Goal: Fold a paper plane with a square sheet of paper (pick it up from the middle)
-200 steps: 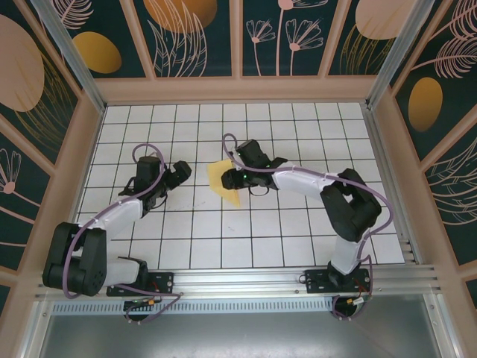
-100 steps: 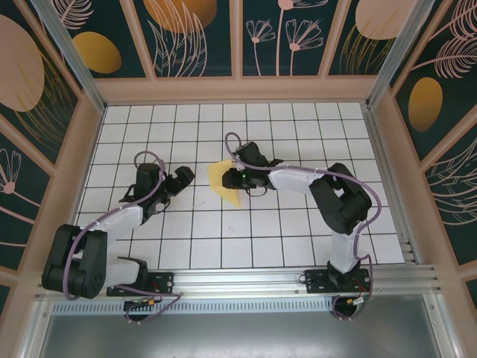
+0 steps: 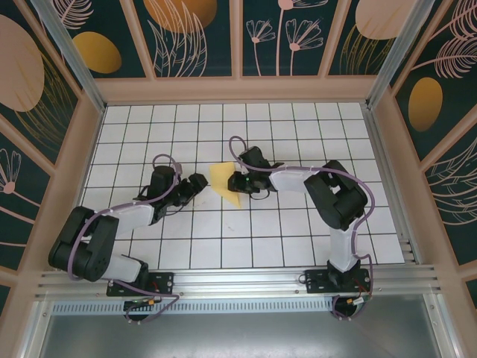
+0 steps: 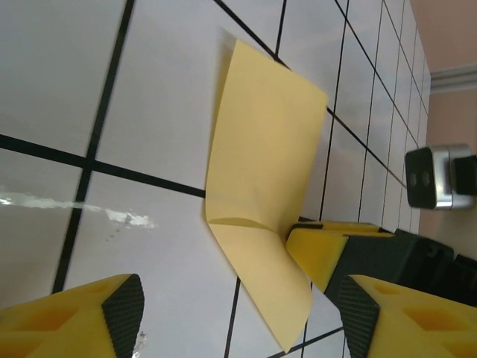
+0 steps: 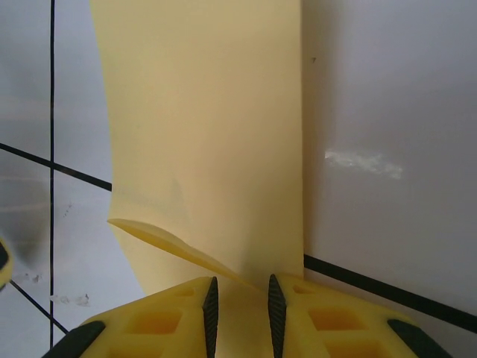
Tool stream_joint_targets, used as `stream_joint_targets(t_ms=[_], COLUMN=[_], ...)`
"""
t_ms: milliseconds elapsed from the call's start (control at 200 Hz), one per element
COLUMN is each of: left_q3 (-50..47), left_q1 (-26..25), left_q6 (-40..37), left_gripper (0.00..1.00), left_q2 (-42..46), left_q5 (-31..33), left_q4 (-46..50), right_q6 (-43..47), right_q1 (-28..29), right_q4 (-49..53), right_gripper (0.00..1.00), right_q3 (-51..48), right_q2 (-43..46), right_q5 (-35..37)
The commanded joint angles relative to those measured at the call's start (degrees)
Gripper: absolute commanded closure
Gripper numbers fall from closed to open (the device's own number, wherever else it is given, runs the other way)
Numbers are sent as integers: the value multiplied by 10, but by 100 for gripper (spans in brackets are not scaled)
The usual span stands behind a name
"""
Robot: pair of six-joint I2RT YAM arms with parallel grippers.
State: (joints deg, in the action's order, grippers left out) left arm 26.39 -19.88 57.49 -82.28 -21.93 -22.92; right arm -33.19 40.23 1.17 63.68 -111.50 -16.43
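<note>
Two grippers low: right gripper (image 5: 240,289) at an edge of the creased square sheet of paper (image 5: 209,112), jaws narrow; left gripper (image 4: 237,307) just beside, jaws wide.

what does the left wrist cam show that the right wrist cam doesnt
Left wrist view: the left gripper with its fingers wide apart and nothing between them, and the right gripper seen from outside at one edge of the yellow sheet of paper.
Right wrist view: the right gripper's pads close together with the paper's edge running between them, and a flap curling up just ahead.
Both: the creased yellow sheet lying on the white gridded table.
</note>
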Motion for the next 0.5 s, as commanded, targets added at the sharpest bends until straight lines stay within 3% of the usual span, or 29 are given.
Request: stream_joint_targets(t_ms=[0, 495], left_q3=[6, 28], left_q1=[-13, -49], left_q6=[25, 56], left_gripper=[33, 46], left_q2=[-26, -104], left_q5=[-25, -46], left_q4=[-58, -119], right_q6=[-11, -61], right_q1=[-9, -45], right_q4=[-12, -78], right_gripper=[74, 78], right_q3=[-17, -64], right_q2=[-13, -14], right_q5=[0, -77])
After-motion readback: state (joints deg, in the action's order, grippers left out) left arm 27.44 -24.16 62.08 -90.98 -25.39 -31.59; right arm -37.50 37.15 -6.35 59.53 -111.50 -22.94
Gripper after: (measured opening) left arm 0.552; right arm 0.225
